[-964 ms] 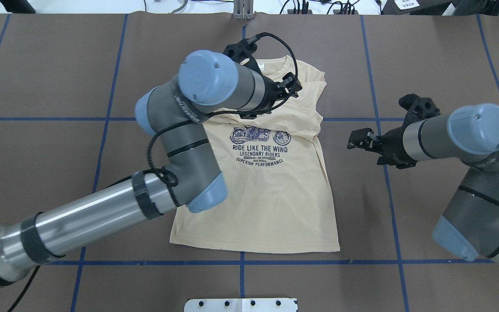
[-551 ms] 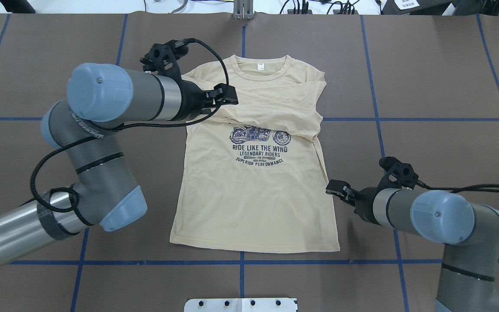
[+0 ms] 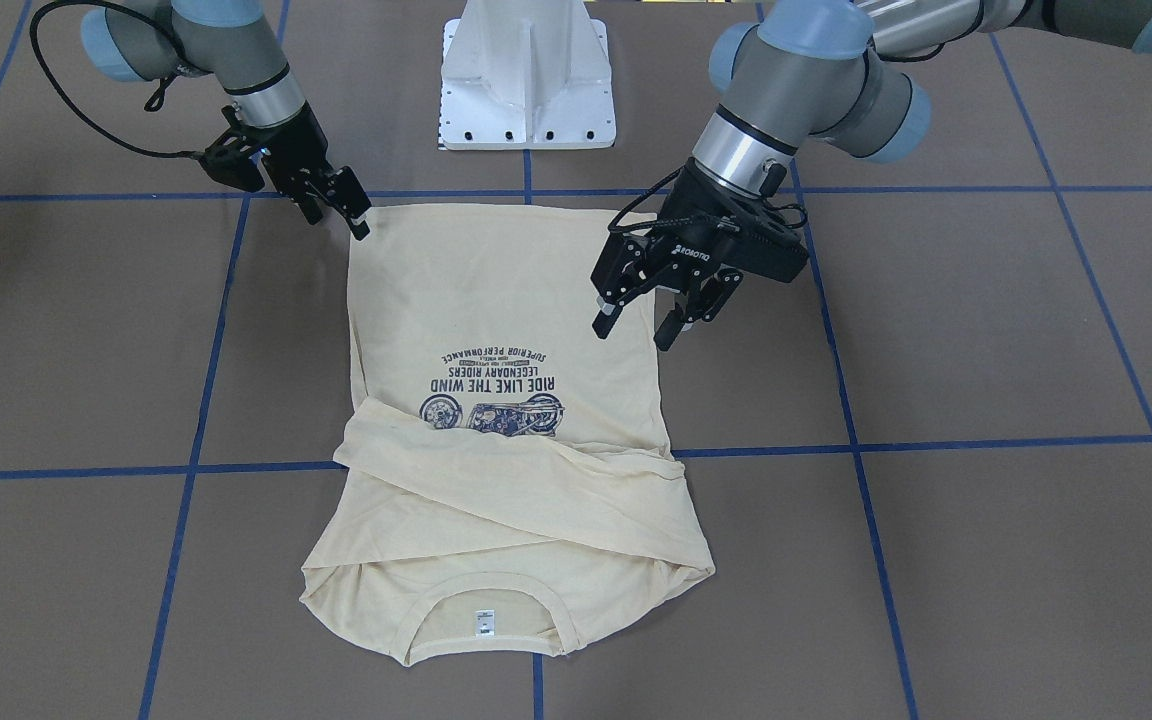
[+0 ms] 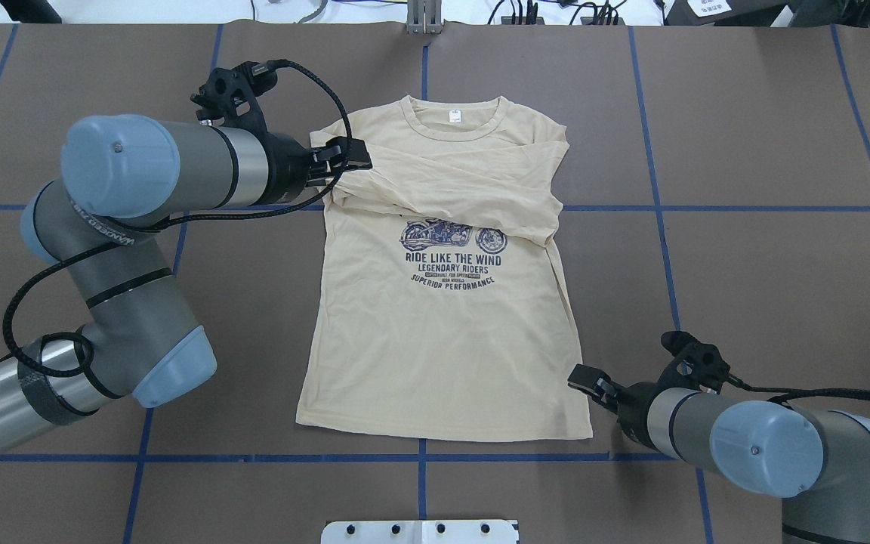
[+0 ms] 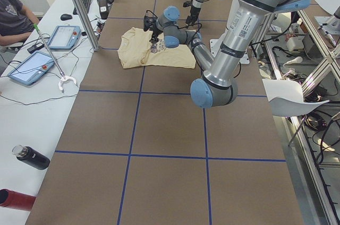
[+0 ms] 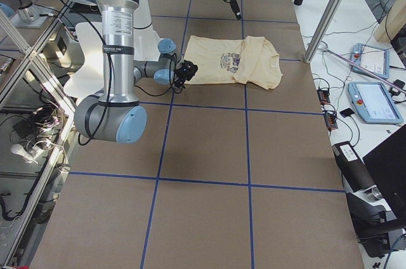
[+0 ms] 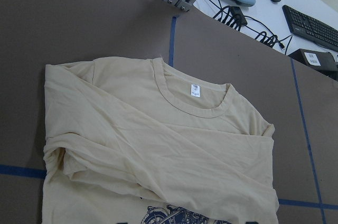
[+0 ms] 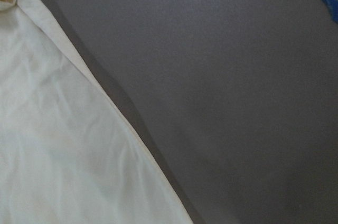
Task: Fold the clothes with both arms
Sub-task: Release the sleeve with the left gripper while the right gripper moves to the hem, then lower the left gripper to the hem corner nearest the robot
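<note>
The cream-yellow T-shirt (image 4: pixel 442 347) lies flat, print up, on the brown table. Both long sleeves are folded across the chest, the neck is at the far side and the hem is near the robot. It also shows in the front view (image 3: pixel 496 290) and the left wrist view (image 7: pixel 158 145). My left gripper (image 4: pixel 359 159) is open and empty, raised over the shirt's left side (image 3: pixel 634 330). My right gripper (image 4: pixel 578 375) is low at the hem's right corner (image 3: pixel 341 218); it looks open and empty. The right wrist view shows only the shirt's edge (image 8: pixel 53 145) and the table.
The white pedestal base (image 3: pixel 526 90) stands at the table's near edge. A metal post (image 4: pixel 424 19) stands at the far edge behind the neck. Blue tape lines (image 4: pixel 661 208) cross the brown cover. Tablets (image 5: pixel 32 68) and bottles (image 5: pixel 32 157) lie on the side desk.
My left arm has drawn back leftward from over the shirt's neck to beside its left shoulder. My right gripper has moved toward the robot, down to the hem's right corner.
</note>
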Controlling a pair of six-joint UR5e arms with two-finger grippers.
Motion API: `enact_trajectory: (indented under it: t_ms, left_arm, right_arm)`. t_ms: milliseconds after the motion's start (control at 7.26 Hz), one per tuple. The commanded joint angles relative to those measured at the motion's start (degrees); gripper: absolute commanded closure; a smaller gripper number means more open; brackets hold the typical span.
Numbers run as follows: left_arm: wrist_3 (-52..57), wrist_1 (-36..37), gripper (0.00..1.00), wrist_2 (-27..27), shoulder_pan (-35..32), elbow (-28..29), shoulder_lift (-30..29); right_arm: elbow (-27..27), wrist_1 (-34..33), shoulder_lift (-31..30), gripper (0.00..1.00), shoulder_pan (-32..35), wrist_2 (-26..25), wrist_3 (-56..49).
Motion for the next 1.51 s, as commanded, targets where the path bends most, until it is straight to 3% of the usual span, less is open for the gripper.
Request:
enact_trajectory:
  t_ms: [0, 688, 1377]
  left_arm:
    - [0.0, 0.0, 0.21, 0.3, 0.0, -0.2, 0.1]
    - [-0.2, 0.0, 0.21, 0.7, -0.1, -0.6, 1.7]
    - [-0.2, 0.0, 0.21, 0.9, -0.2, -0.9, 2.7]
  right_arm:
    - [2.4, -6.5, 0.2, 0.08, -3.2, -0.1, 1.5]
    - [2.3, -6.5, 0.9, 0.38, -5.1, 0.2, 2.4]
    - [2.0, -6.6, 1.1, 0.42, -5.1, 0.1, 2.4]
